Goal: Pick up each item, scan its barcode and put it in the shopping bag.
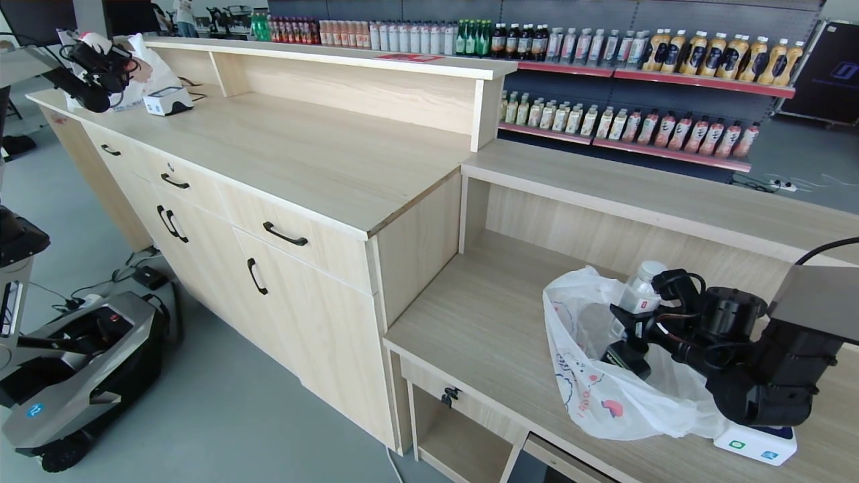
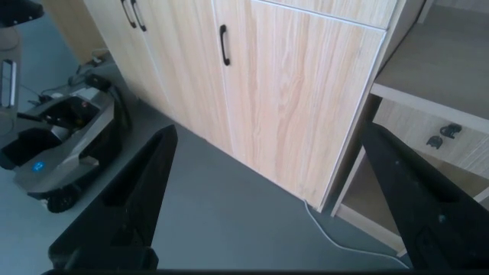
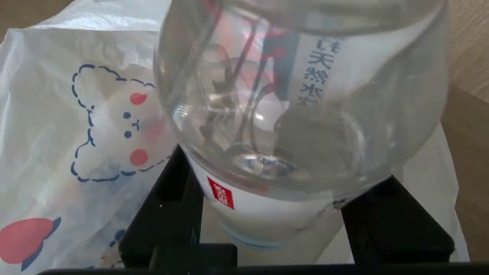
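Now a clear bottle (image 1: 637,290) with a white cap and a red-patched label sits gripped at the mouth of the shopping bag (image 1: 604,396) on the low table (image 1: 483,322).

Off to the left, the left end effector (image 2: 267,134) hangs over the grey floor beside the cabinet doors, fingers spread wide and holding nothing. The bag is thin white plastic printed with a blue-outlined bear and pink fruit, slumped open; what lies inside cannot be told. The right end effector (image 1: 631,330) clamps the bottle from the right, arm stretched low across the table above a white scanner (image 1: 755,444).
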`<state>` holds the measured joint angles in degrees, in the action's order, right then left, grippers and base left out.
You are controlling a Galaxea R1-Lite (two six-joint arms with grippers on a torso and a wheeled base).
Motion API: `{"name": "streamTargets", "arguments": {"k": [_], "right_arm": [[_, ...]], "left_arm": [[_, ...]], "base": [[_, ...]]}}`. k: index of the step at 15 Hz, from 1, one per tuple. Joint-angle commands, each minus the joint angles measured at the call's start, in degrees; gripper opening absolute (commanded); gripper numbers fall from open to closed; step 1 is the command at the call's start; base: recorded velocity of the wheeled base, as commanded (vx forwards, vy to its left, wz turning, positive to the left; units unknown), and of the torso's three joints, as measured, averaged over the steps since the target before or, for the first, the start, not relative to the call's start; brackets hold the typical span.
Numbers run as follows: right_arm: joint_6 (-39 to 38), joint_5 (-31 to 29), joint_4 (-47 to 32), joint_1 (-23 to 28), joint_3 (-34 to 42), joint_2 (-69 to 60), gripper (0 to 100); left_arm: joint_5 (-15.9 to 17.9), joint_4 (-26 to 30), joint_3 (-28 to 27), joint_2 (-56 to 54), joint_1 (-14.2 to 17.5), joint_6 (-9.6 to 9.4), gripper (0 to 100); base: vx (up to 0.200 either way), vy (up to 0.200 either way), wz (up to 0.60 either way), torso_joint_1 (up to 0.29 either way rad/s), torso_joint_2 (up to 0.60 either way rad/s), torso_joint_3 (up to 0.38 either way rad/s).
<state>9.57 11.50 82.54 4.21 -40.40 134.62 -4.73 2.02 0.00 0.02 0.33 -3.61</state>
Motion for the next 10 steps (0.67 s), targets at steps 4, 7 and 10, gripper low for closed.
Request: {"name": "streamTargets", "arguments": {"k": [4,7,10], "right_arm": [[0.0,0.2,0.0,0.5,-0.2,1.1,0],[0.5,1.6,-0.1,0.8,-0.1,1.4,0],[0.5,1.6,-0.1,1.0,-0.1,1.7,0]], "left_arm": [[0.0,0.0,0.0,0.0,0.0,0.0,100],[0.0,0.0,0.0,0.0,0.0,0.09,100],[0.0,0.0,0.0,0.0,0.0,0.0,100]], "base": [[0.0,0.0,0.0,0.0,0.0,0.0],[0.0,0.0,0.0,0.0,0.0,0.0],[0.0,0.0,0.0,0.0,0.0,0.0]]}}
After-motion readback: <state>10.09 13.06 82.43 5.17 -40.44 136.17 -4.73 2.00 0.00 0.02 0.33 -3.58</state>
